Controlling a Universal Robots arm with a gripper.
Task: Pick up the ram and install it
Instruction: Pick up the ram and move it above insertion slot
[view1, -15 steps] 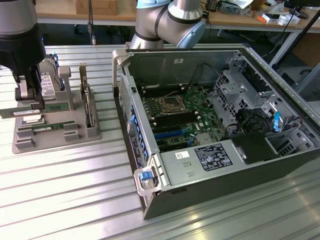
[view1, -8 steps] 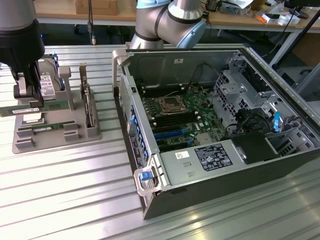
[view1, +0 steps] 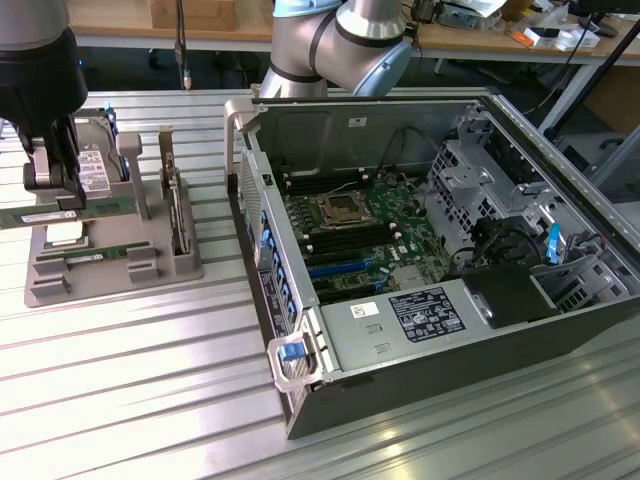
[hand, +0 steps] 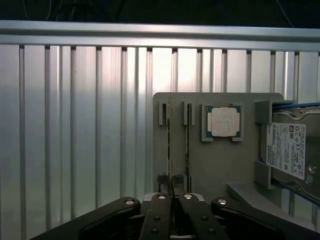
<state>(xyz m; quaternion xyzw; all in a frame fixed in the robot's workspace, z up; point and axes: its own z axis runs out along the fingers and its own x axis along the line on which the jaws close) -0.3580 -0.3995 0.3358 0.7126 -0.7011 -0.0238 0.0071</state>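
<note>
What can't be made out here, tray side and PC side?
- Ram, wrist view: edge-on in the gripper, so chips and label are hidden; one end is behind the tool.
- Hard drive, wrist view: cut off by the frame edge; label print too small to read.
- Memory slots, exterior view: too small to tell latch state.
- Tray, exterior view: partly behind the tool.
</note>
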